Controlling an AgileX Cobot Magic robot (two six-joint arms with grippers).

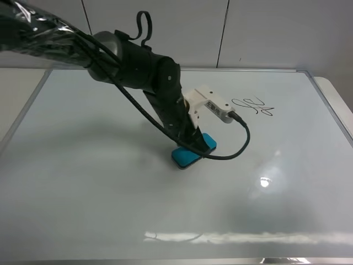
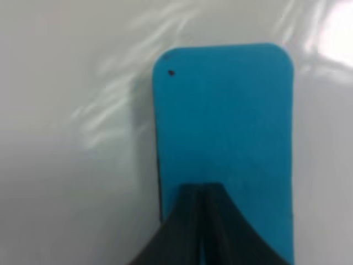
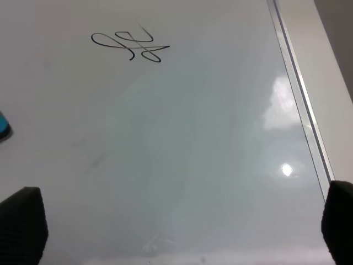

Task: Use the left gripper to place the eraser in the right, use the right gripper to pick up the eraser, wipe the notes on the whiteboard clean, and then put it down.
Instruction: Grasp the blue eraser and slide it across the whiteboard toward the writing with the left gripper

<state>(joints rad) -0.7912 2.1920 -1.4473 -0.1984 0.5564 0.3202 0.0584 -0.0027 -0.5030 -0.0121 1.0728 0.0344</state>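
Note:
The teal-blue eraser (image 1: 190, 154) lies on the whiteboard (image 1: 83, 182) near its middle. My left gripper (image 1: 194, 142), on the foil-wrapped arm, comes down onto it. In the left wrist view the eraser (image 2: 220, 121) takes up the middle of the frame and the two dark fingers (image 2: 182, 232) stand pressed together on its near end, with a thin teal slit between them. The notes (image 1: 253, 105) are a black scribble to the eraser's right and further back. My right gripper (image 3: 176, 223) is open and empty over bare board. The notes (image 3: 129, 47) and a sliver of the eraser (image 3: 3, 126) show in its view.
The board's silver frame (image 1: 331, 105) runs along the right side, with the pale table edge (image 3: 331, 66) beyond it. A black cable (image 1: 237, 146) loops from the left wrist camera box (image 1: 209, 105) down beside the eraser.

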